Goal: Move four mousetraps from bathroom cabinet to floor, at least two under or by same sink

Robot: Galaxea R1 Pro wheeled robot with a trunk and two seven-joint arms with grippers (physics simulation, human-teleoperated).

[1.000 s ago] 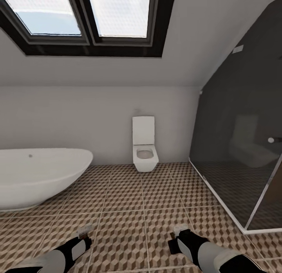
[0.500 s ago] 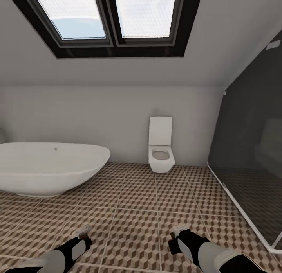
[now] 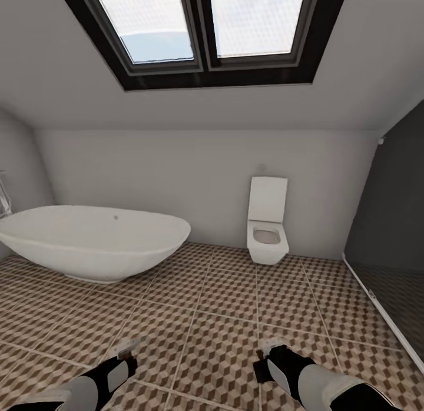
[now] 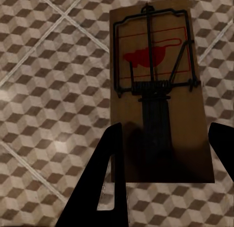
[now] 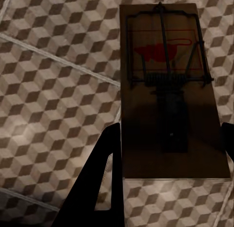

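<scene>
I carry one mousetrap clamped in my left pincer and a second mousetrap clamped in my right pincer, each board gripped by its long edges and held flat above the bathroom floor. Ahead I see the bathtub, the toilet and a dark shower screen, with a skylight overhead. No sink or cabinet is before me, so I judge this step to be finding the sink. To do it well, I should turn slowly, keep both boards level and my wrists steady, and lower them only once the vanity is close.
</scene>
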